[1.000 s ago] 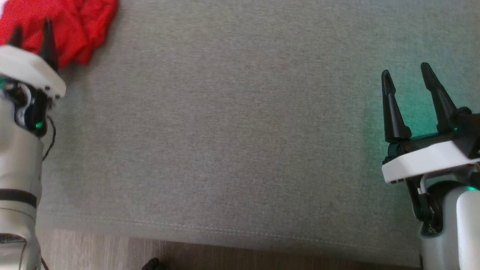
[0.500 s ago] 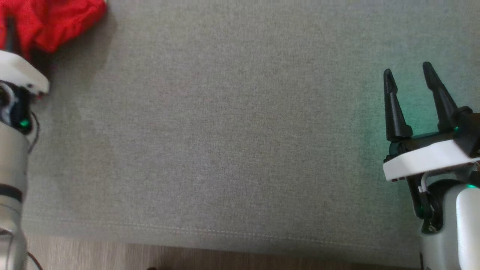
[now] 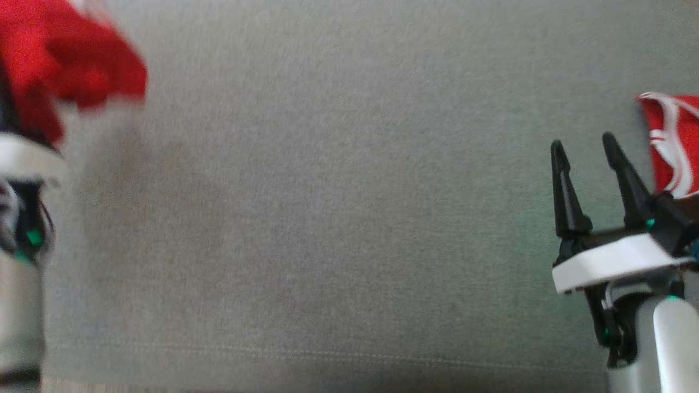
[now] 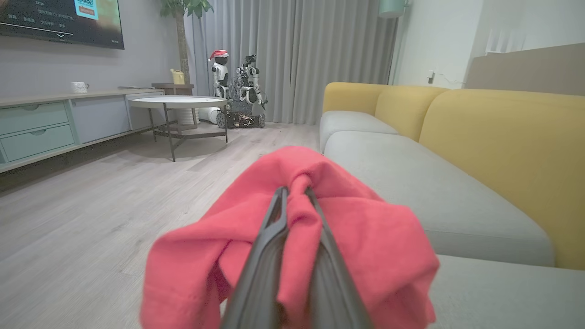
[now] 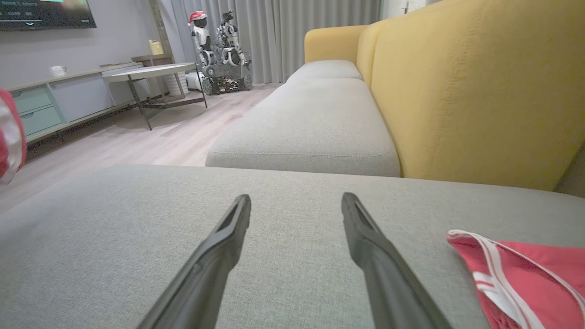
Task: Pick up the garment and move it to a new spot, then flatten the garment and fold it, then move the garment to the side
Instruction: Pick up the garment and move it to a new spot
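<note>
A broad grey seat cushion [image 3: 349, 218] spreads across the head view, with the yellow backrest [image 5: 457, 91] rising behind it in the right wrist view and pale wooden floor [image 4: 91, 219] off its front edge. The red garment [image 4: 379, 237] is at the far left of the cushion, lifted clear of the fabric and hanging bunched from the left gripper [image 4: 295, 194]. That gripper's two dark fingers are pinched together on a gathered fold near the top of the bundle, and cloth drapes down on both sides of them. Bunched like this, the garment has no clear long axis. At the far right, a red cloth with white stripes [image 3: 669, 142] lies flat on the cushion; whether it belongs with the held piece cannot be told. Just beside it, on its inner side, the right gripper [image 3: 582, 142] hovers above the cushion, fingers spread apart and holding nothing.

The bare middle of the cushion lies to the right of the held garment, between the two grippers. The carry therefore looks like the left arm's job: inward toward that free stretch, well short of the striped cloth, with the right gripper near enough to help spread the fabric once it lands
</note>
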